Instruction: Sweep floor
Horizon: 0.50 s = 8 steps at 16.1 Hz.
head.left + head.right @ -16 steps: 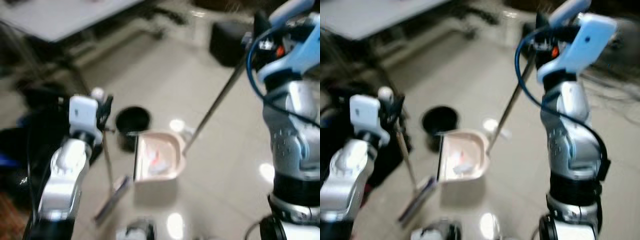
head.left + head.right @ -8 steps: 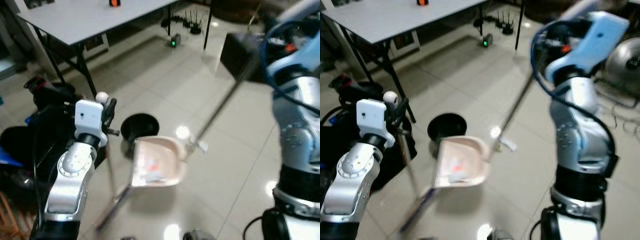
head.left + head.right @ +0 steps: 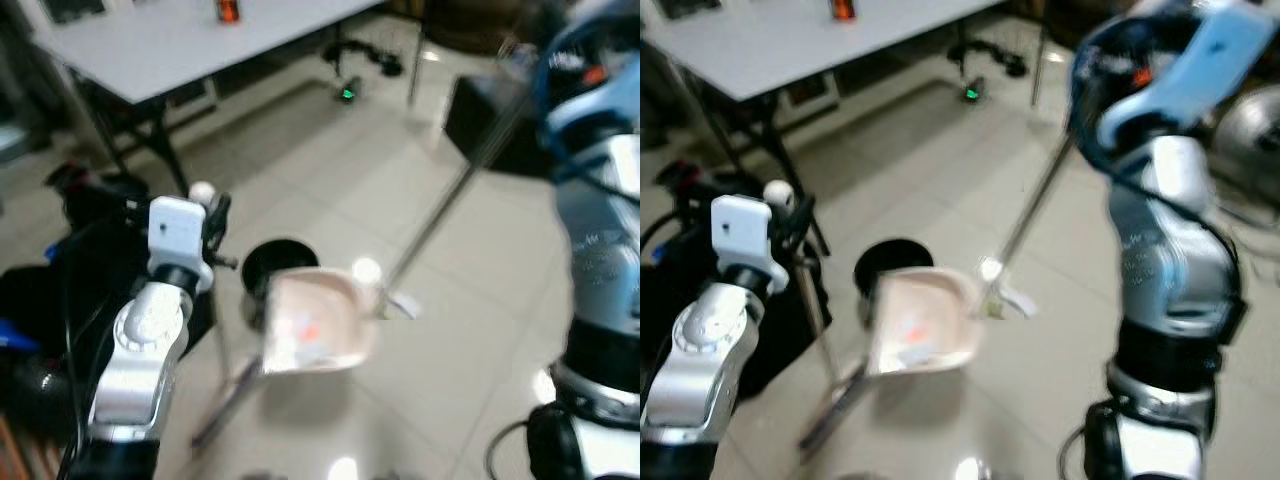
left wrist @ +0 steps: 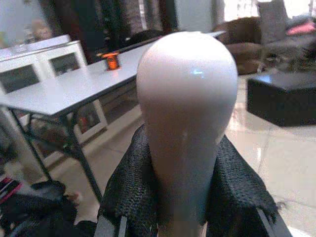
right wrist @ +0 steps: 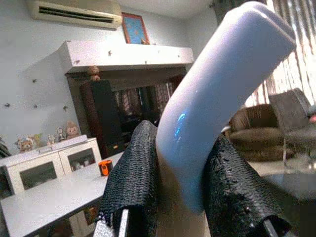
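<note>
The left gripper point(image 4: 185, 217) is holding its jaws clamped on the rounded white top of the broom handle point(image 4: 186, 113), which is standing up between the two black fingers point(image 4: 131, 197). Below those jaws the thin handle is running down to the broom head point(image 3: 835, 410), which is resting on the pale tiled floor point(image 3: 330, 170). The right gripper point(image 5: 180, 197) is gripping the curved pale-blue grip of the dustpan handle point(image 5: 217, 94), jaws clamped on either side of it. Its long metal pole point(image 3: 1035, 215) is slanting down from those jaws to the pink dustpan point(image 3: 925, 325), which is holding bits of litter above the floor on the near side of a round black bin point(image 3: 268, 262). Beyond both jaws, a grey tabletop point(image 3: 800, 45) is carrying an orange object point(image 3: 843, 9).
</note>
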Tool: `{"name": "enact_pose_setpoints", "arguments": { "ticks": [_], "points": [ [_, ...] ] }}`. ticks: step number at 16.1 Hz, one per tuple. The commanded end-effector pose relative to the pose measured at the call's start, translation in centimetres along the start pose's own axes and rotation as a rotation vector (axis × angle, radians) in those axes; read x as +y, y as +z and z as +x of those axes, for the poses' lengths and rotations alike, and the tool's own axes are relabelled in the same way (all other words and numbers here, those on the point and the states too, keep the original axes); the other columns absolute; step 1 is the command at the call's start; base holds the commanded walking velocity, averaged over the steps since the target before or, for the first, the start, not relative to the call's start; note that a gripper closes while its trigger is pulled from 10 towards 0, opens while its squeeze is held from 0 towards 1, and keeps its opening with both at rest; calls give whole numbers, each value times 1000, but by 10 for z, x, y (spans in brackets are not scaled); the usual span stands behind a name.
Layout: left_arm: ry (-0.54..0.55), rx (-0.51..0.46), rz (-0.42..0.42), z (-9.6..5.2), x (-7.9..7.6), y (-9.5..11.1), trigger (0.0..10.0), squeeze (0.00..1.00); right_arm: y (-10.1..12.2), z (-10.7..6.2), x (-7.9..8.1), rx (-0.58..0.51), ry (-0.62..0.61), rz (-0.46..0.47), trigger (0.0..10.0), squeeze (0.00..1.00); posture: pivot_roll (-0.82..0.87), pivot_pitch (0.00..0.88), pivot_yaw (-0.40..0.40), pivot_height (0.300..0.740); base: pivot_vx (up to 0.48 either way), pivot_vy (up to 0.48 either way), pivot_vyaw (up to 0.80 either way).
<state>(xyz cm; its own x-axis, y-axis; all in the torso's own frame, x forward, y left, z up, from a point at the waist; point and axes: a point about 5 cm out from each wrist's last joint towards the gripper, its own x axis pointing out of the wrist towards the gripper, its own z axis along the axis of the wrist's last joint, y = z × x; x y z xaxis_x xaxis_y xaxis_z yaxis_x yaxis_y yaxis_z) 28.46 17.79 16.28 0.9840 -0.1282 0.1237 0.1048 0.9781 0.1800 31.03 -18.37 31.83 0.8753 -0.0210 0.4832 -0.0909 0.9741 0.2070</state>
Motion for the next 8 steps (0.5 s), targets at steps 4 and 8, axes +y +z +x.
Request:
{"name": "enact_pose_setpoints", "arguments": {
  "ticks": [4, 8],
  "points": [
    [26, -8, 42, -3, 10, 4, 10000, 0, 10, -1, 10, -52, 22, 55, 10000, 0, -39, 66, 50, 740, 337, 0, 369],
    [18, -4, 45, -3, 11, 4, 10000, 0, 11, -2, 7, -60, 4, 51, 10000, 0, -33, 65, 56, 740, 339, 0, 0]
  ]
}}
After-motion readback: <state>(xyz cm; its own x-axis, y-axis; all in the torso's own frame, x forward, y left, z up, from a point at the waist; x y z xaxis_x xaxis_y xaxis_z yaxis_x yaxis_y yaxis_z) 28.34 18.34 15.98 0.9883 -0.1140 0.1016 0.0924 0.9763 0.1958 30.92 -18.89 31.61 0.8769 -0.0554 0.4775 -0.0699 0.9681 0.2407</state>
